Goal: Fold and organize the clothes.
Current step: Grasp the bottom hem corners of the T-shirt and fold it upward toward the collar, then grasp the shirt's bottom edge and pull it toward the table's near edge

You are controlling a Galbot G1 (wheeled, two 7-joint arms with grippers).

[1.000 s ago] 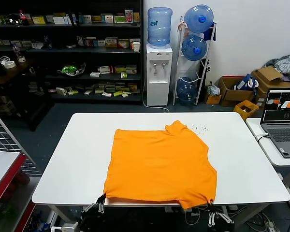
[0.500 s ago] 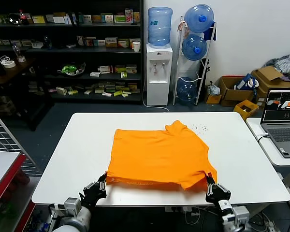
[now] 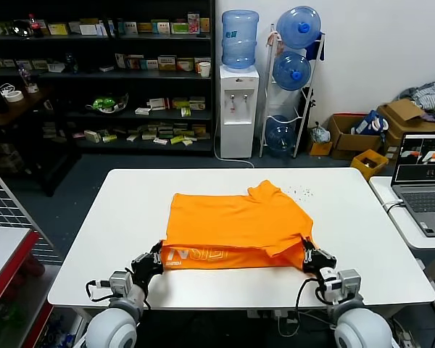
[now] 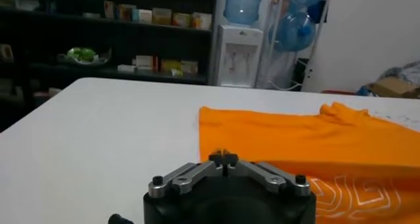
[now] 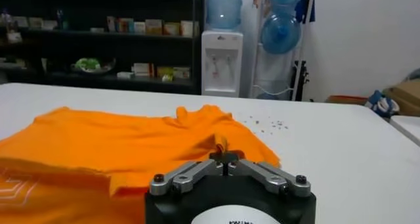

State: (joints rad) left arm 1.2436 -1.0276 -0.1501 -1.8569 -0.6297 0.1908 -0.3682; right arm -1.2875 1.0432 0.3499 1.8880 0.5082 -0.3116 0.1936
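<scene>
The bright orange T-shirt [image 3: 235, 225] lies on the white table [image 3: 116, 217], its near side edge lifted and folded back, showing white lettering [image 3: 199, 255] on the turned strip. My left gripper [image 3: 158, 255] is shut on the shirt's near left hem corner. My right gripper [image 3: 307, 255] is shut on the near shoulder, by the sleeve. In the left wrist view the shut jaws of the left gripper [image 4: 224, 157] pinch orange cloth [image 4: 308, 140]. In the right wrist view the right gripper [image 5: 223, 156] pinches a tuft of the shirt [image 5: 131, 146].
A laptop [image 3: 423, 181] sits on a side table at the right. Shelves [image 3: 94, 72], a water dispenser [image 3: 237, 109] and cardboard boxes [image 3: 355, 134] stand beyond the table. A red-edged rack [image 3: 3, 254] is at the left.
Both grippers have carried the near side edge up and away from the table's front edge, folding it over the shirt. The white lettering now shows on the turned-up strip.
</scene>
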